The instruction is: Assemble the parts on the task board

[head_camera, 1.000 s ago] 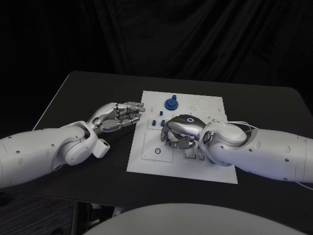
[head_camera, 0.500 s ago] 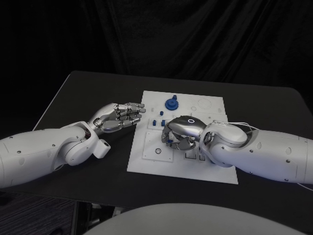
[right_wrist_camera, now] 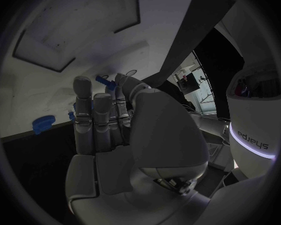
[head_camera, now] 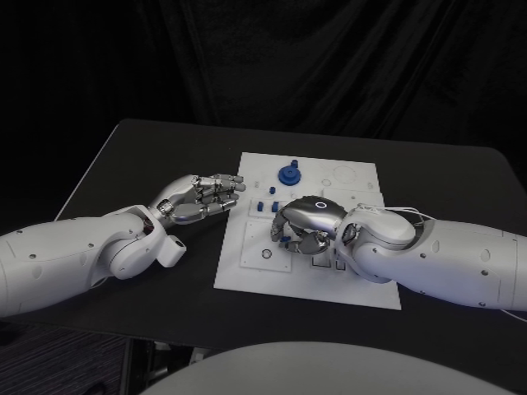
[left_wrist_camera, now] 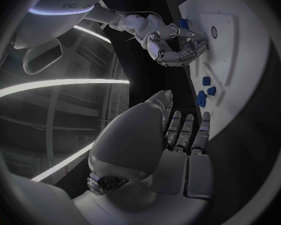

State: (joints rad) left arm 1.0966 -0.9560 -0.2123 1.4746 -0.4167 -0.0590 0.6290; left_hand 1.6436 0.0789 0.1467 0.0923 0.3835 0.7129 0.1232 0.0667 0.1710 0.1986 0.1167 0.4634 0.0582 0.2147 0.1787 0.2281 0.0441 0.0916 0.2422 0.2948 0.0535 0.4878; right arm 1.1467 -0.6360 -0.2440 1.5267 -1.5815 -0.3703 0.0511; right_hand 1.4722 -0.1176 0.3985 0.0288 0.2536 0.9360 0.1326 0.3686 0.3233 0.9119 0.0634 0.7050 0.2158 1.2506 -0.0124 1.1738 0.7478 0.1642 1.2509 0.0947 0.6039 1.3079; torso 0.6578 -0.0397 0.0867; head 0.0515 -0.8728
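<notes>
Board (head_camera: 335, 284) mid-table (head_camera: 133, 156); right hand (head_camera: 309, 220) over its middle, left hand (head_camera: 199, 197) just left of it, knob (head_camera: 288, 174) behind.

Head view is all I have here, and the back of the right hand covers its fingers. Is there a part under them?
Observer: Yes. The right wrist view shows a small blue part at the fingertips of the right hand. Whether it is gripped, I can't tell.
Operator: And the left hand, anything in it?
Observer: Nothing. The left wrist view shows the left hand with its fingers stretched out and apart, beside the task board.
</notes>
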